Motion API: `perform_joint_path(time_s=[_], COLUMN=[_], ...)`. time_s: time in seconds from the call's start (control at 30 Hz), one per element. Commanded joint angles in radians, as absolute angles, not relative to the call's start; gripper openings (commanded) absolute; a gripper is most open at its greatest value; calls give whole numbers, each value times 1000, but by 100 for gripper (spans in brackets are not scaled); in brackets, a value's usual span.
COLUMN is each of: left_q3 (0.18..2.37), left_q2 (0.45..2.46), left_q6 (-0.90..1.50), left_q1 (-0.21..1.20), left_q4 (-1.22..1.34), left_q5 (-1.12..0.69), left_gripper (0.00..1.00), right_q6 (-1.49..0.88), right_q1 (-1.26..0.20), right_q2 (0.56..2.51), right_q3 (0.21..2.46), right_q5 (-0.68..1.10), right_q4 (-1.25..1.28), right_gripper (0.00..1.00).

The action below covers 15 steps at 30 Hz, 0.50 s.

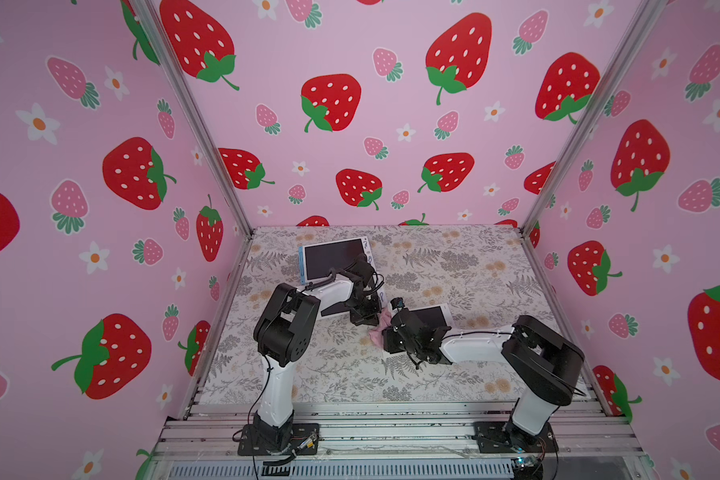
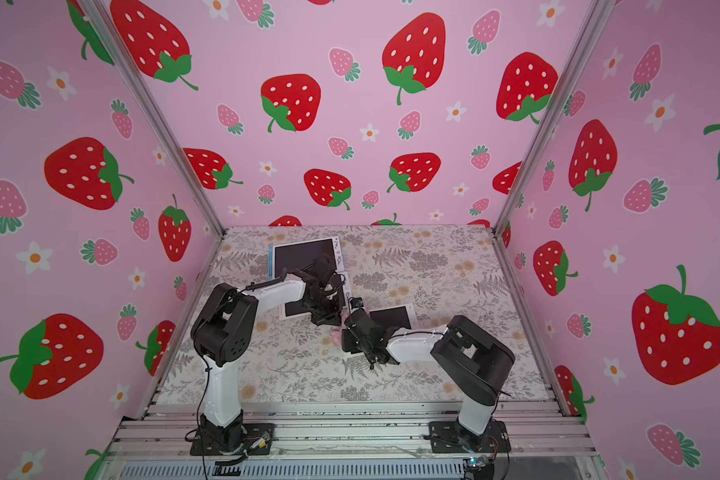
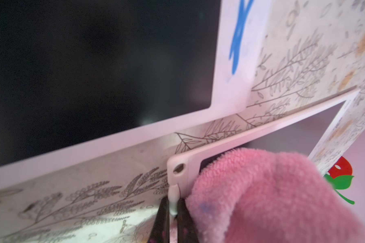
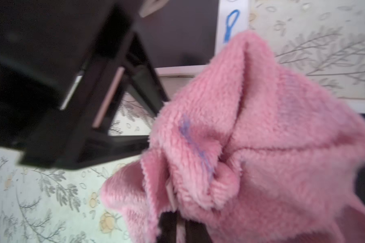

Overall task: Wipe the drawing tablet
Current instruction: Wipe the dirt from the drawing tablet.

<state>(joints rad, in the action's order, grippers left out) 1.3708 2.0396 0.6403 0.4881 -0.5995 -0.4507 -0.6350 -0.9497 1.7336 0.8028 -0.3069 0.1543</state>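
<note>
Pink cloth (image 4: 251,136), bunched in our tightly closed right fingers (image 4: 167,228), sits on the far-left corner of the drawing tablet (image 1: 431,318) at mid-surface (image 1: 454,374). Our left fingers (image 3: 162,218) pinch that corner, the screen stretching away rightward.

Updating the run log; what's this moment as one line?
left gripper shut on small tablet edge | right gripper shut on pink cloth | large tablet frame: blue marks

Pink strawberry-print walls (image 1: 350,50) enclose a floral tabletop (image 1: 474,257) with aluminium rails (image 1: 391,419)
</note>
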Motion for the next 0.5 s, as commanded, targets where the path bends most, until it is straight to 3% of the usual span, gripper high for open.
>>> perform_joint_path(time_s=[0.0,0.13,0.33,0.47], left_q3=[1336,1343,1345,1343], left_q2=[2100,2103,2101,2098], left_q6=[647,645,641,640], left_q1=[503,503,505,505], left_q4=[-624,-629,-637,-637], left_q5=[-402,-402,-393,-393], left_gripper=[7,7,7,7], right_q6=[-602,-588,-628,-592], right_q1=[-1002,-1100,-951,-977], right_q2=[1757,1837,1713,1704], right_q3=[841,974,788,808], right_q5=[-261,-233,-306,-284], right_q4=[72,51,33,8], right_gripper=[0,0,0,0])
